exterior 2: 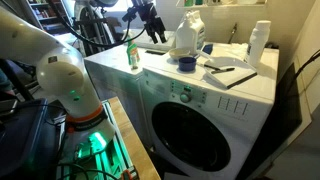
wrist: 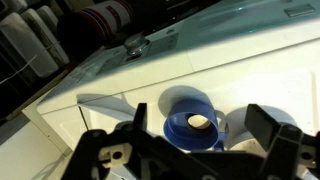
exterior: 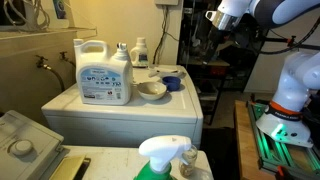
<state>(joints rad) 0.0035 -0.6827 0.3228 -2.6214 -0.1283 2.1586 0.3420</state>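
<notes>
My gripper is open and empty, high above the top of a white washing machine. In the wrist view a blue cup with something small and pale inside sits below, between my two fingers. The cup also shows in both exterior views, standing on the machine's top. In both exterior views the gripper hangs well above and apart from the cup. A white bowl sits next to the cup.
A large white detergent jug stands behind the cup. A green spray bottle stands on a separate surface beside the washing machine. A white bottle and a dustpan lie at one end of the washing machine's top. The robot base stands beside the machine.
</notes>
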